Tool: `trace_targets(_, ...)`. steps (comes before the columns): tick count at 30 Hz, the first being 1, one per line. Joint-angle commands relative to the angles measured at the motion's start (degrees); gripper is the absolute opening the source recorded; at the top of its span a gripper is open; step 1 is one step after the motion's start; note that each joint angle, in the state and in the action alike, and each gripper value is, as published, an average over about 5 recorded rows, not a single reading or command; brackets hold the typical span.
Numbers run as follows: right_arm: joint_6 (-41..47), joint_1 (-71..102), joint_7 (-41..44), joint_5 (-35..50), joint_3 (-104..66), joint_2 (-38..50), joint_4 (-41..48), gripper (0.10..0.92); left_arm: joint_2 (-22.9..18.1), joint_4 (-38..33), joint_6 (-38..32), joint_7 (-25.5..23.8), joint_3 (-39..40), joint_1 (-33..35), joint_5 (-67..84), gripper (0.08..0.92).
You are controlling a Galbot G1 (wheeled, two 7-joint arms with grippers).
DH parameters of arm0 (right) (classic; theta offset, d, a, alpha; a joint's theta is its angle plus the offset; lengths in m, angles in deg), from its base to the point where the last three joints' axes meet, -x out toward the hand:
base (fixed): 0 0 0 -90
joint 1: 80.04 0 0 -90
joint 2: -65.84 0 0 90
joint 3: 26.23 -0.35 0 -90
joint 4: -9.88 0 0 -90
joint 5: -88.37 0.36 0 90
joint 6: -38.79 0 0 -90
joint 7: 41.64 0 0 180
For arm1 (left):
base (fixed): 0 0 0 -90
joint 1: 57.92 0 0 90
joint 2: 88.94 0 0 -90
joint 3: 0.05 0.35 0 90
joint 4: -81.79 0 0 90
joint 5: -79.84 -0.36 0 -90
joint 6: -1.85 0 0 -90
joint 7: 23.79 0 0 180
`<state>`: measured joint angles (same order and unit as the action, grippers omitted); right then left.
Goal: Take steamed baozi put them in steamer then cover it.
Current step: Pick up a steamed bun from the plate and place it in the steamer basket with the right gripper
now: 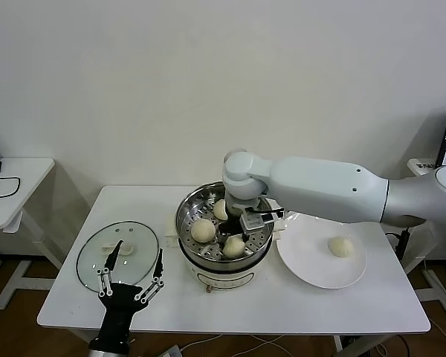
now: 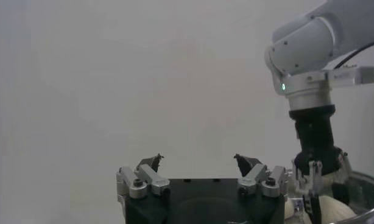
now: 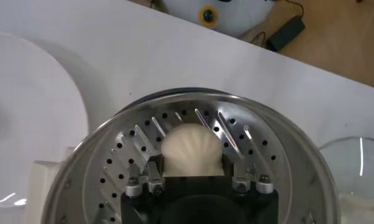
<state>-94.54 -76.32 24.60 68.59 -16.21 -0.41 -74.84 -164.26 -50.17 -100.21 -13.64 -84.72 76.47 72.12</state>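
The steel steamer (image 1: 184, 216) stands mid-table on its white base. Two baozi (image 1: 203, 230) (image 1: 221, 210) lie on its perforated tray (image 3: 260, 146). My right gripper (image 1: 235, 235) reaches down inside the pot and is shut on a third baozi (image 1: 234, 246), low over the tray's front part. In the right wrist view this baozi (image 3: 192, 145) sits between the fingers (image 3: 155, 167). A fourth baozi (image 1: 341, 247) lies on the white plate (image 1: 312, 264) to the right. My left gripper (image 1: 130, 269) is open and empty at the front left, next to the glass lid (image 1: 137, 236).
The glass lid lies flat on the table left of the steamer and also shows in the right wrist view (image 3: 357, 164). The left wrist view shows my right gripper (image 2: 315, 176) in the steamer (image 2: 366, 182). A small side table (image 1: 15, 186) stands at far left.
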Motion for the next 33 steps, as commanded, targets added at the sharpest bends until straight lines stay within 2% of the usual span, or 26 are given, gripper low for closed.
trace_targets(1, -0.7, 1.6, -0.1, -2.1, -0.1, -0.8, 0.2, 0.667, 0.0, 0.1, -0.1, 0.0, 0.0, 0.0, 0.1, 0.823)
trace_targets(4, -0.5, 1.5, -0.2, -2.4, -0.1, -0.8, -0.1, 0.685, 0.0, 0.1, -0.1, 0.0, 0.0, -0.1, 0.1, 0.823)
trace_targets(11, -0.7, 1.1, -0.7, -3.3, -1.0, 0.1, -0.3, 0.806, 0.1, 0.3, -0.2, 0.0, -0.1, -0.1, 0.1, 0.823)
trace_targets(18, -0.8, -0.1, -1.2, -3.1, -4.8, 2.5, -0.1, 0.822, 0.0, 0.2, 0.1, 0.0, 0.1, -0.2, 0.1, 0.823)
trace_targets(21, 0.7, -1.2, 0.2, 0.7, -7.6, 4.5, 1.6, 0.823, 0.1, 0.1, 0.2, 0.0, 0.0, -0.2, 0.1, 0.823)
trace_targets(23, 4.7, -1.9, 2.1, 6.2, -9.8, 6.2, 4.0, 0.823, 0.1, 0.1, 0.2, 0.0, -0.1, -0.3, 0.1, 0.823)
trace_targets(29, 24.9, -6.3, 6.2, 25.5, -10.6, 12.4, 15.8, 0.823, 0.2, 0.1, 0.5, 0.3, 0.0, -0.7, 0.1, 0.823)
trace_targets(33, 35.0, -6.9, 6.9, 31.8, -9.6, 14.5, 26.6, 0.823, 0.4, 0.1, 2.0, 1.3, 0.3, -0.8, -0.5, 0.823)
